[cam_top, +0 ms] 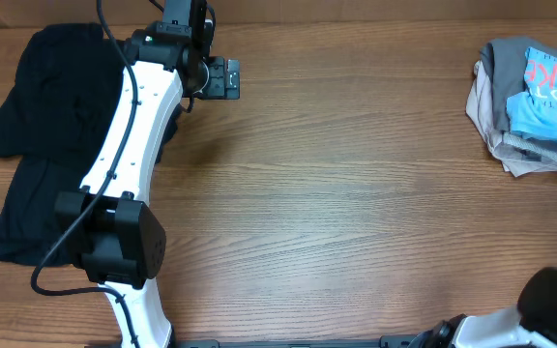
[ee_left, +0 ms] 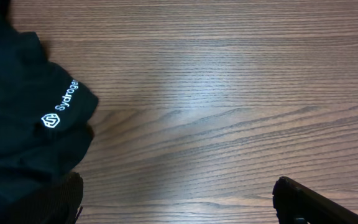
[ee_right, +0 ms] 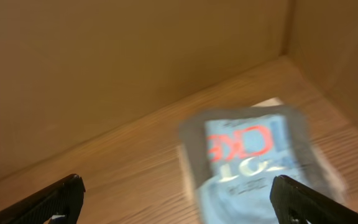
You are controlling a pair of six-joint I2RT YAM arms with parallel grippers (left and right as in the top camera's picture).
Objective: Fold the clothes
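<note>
Left gripper (ee_left: pixel 179 194) agape beside black shirt (ee_left: pixel 23 124), right gripper (ee_right: pixel 178 188) agape too, light blue T-shirt (ee_right: pixel 247 165) blurred there, edge-cropped overhead

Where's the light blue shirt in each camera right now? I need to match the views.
Overhead: light blue shirt at the far right edge, atop a grey and beige pile.
Left wrist: not in it; only the black shirt shows.
Right wrist: light blue shirt lower centre-right, blurred.
Shared landmark: the wooden table.
</note>
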